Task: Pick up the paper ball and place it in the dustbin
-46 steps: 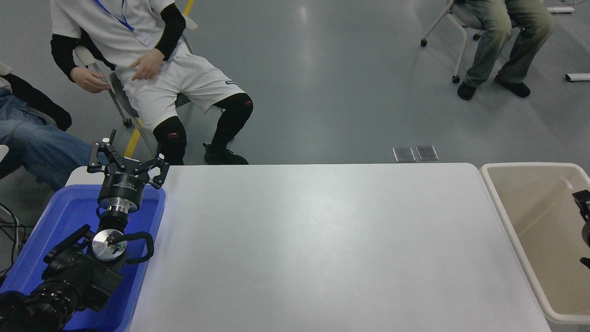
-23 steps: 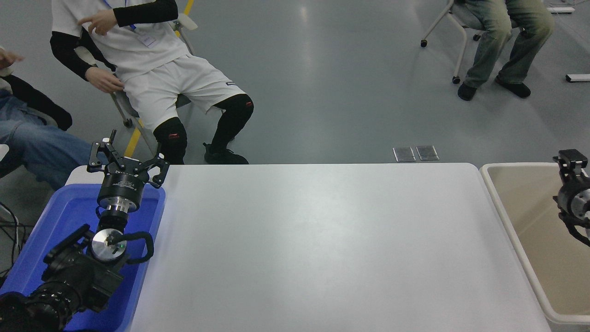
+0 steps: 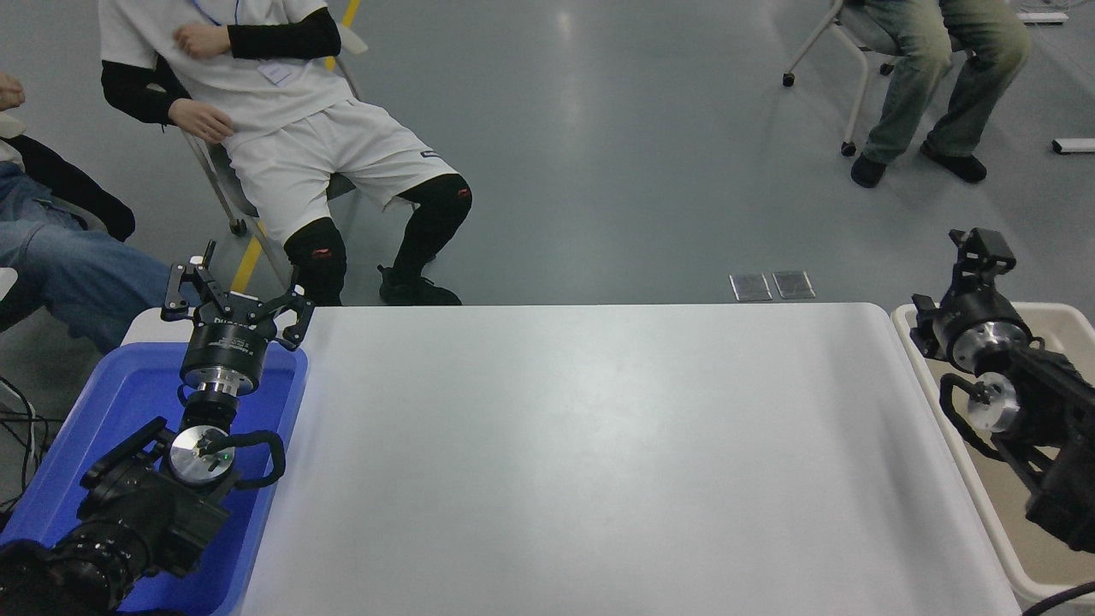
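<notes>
The dustbin point(image 3: 1056, 310), a beige tub with a thick white rim, stands off the table's right end. My right gripper point(image 3: 978, 245) is raised over the tub's far left corner, and its arm reaches in from the right edge across the tub. The gripper is turned so that its state does not show. The paper ball is out of view: I see none on the table, in the gripper or in the visible part of the tub. My left gripper point(image 3: 233, 295) is parked open over the far end of the blue tray at the lower left.
A blue tray point(image 3: 120, 402) sits at the table's left end under my left arm. The white table point(image 3: 599, 445) lies between tray and tub. Seated people are beyond the far left corner, and another sits at the far right.
My right arm has risen out of the tub and swung left and away from me, from the right edge to the tub's far left corner. The left arm has not moved.
</notes>
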You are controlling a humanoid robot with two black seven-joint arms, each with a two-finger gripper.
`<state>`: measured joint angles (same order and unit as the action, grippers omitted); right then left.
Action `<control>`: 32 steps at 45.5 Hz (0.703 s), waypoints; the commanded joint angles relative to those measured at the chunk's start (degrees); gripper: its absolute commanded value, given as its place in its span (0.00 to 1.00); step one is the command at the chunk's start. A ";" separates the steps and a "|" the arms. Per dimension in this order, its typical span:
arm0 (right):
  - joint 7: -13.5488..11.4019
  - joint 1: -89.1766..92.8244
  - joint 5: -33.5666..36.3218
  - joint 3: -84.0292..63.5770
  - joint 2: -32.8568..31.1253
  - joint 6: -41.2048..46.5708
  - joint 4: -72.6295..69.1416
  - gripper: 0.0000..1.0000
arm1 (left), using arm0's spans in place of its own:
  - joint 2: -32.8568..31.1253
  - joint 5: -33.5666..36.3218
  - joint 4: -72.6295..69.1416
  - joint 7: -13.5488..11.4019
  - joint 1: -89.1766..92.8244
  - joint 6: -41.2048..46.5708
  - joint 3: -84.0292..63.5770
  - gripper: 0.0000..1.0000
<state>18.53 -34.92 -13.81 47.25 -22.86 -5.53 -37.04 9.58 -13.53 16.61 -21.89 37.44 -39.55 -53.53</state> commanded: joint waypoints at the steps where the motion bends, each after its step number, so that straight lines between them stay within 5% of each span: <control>1: 9.06 2.22 3.43 1.88 6.07 6.49 0.22 1.00 | 0.00 0.00 0.00 0.00 0.00 -0.01 0.00 0.99; 15: 16.80 4.42 7.66 2.67 9.14 17.56 0.39 1.00 | 0.00 0.00 0.00 0.00 0.00 -0.01 0.00 0.99; 32: 16.89 5.39 7.66 2.23 11.52 18.71 -0.13 1.00 | -0.08 0.00 0.00 0.00 0.00 -0.01 0.00 0.99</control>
<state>34.38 -30.42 -6.60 49.58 -13.04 11.50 -36.96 9.56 -13.53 16.61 -21.88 37.44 -39.55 -53.53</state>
